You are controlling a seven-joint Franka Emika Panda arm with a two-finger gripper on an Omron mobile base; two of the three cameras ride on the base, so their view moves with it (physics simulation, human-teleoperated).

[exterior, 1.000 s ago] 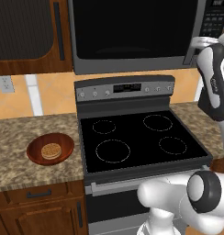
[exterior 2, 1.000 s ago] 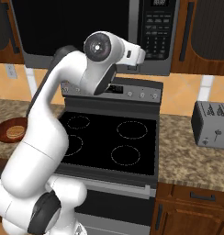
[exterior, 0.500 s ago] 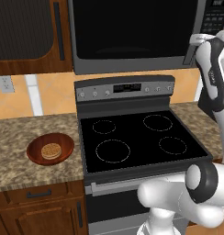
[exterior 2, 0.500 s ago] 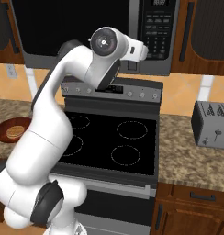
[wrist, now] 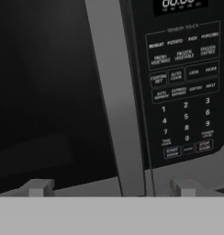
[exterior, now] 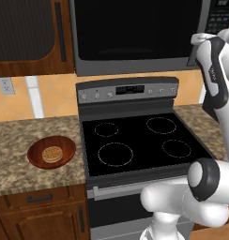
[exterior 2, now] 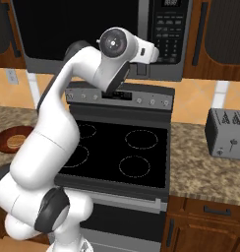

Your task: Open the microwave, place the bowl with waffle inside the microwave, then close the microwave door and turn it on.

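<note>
I have the hand raised in front of the microwave [exterior: 140,37], lined up on the microwave door [wrist: 49,92] so its bar handle [wrist: 117,101] runs up the middle of the hand view. The gripper [wrist: 111,187] sits at 6 o'clock there, spread wide: one fingertip shows at 7 o'clock and the other at 5 o'clock, with the base of the handle rising between them. Nothing is in its grasp. I judge this stance is chosen so the fingers straddle the bar and can clench on it for the pull.

The keypad panel [wrist: 185,92] lies at 3 o'clock of the handle, its buttons readable, so I am close to the front. The door looks shut, flush with its frame.

In the left base view the bowl [exterior: 51,152] waits on the granite counter [exterior: 18,140] at 9 o'clock of the stove [exterior: 140,140], with the waffle [exterior: 51,153] lying flat in its middle. It is well apart from the arm, parked out of the door's swing, I think. In the right base view a toaster [exterior 2: 225,133] stands on the counter at 3 o'clock of the stove.

Next, as I read it, I must advance slightly and close on the bar; whether the tips already reach past it I cannot tell.
</note>
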